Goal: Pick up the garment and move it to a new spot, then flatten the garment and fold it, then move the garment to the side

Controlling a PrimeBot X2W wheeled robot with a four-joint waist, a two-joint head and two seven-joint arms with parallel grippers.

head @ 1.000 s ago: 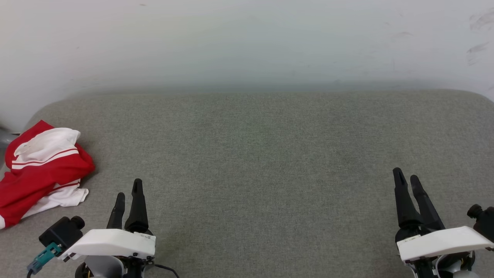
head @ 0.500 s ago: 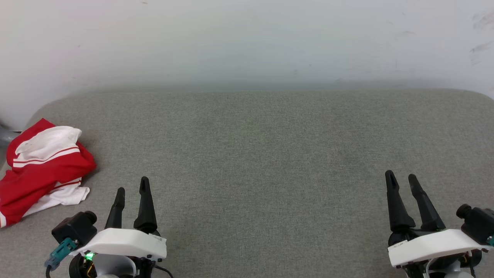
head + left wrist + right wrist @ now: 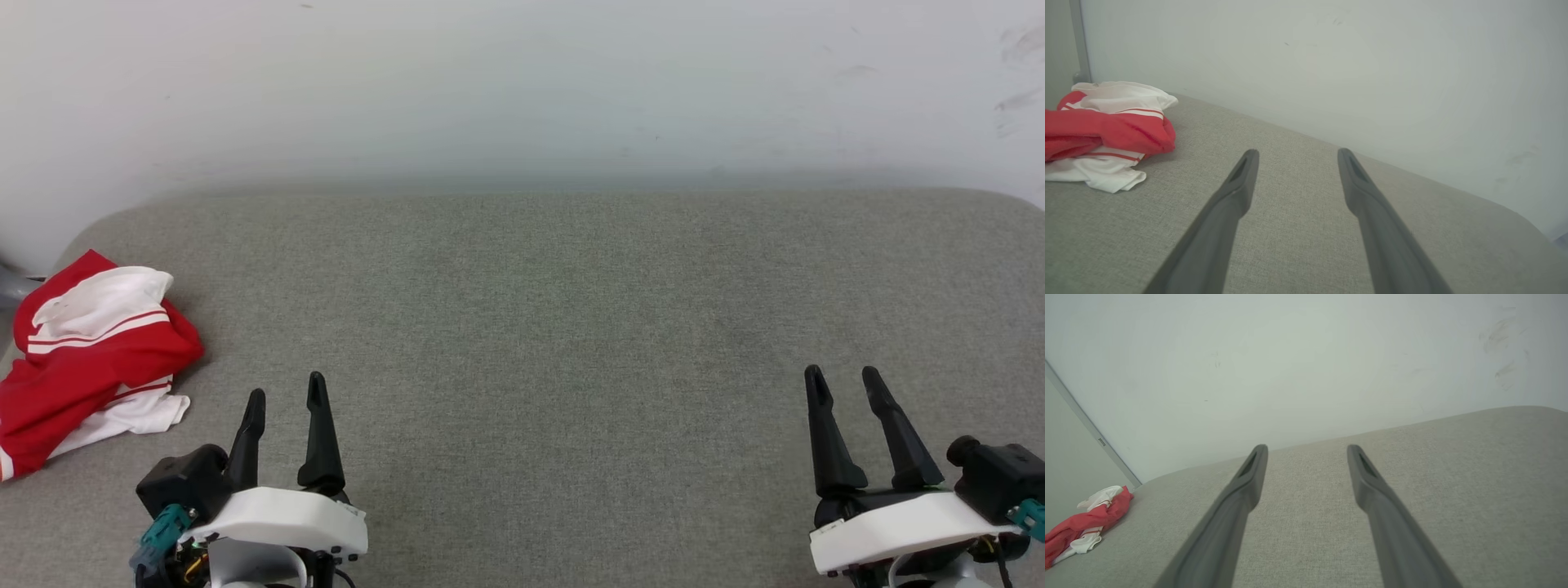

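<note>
The garment (image 3: 90, 359) lies crumpled at the left edge of the grey fabric desk (image 3: 531, 327), touching neither hand. The nearer left hand (image 3: 286, 389) and the distant right hand (image 3: 842, 376) are both empty, fingers spread.

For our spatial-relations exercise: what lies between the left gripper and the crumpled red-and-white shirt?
Nothing: bare grey upholstered surface separates the open left gripper from the red-and-white jersey shirt, as the head and left wrist views show.

Light was soft, even and bright, with faint shadows. The wall (image 3: 522, 82) looked hazy; wrist views blurred near their bottom edges.
</note>
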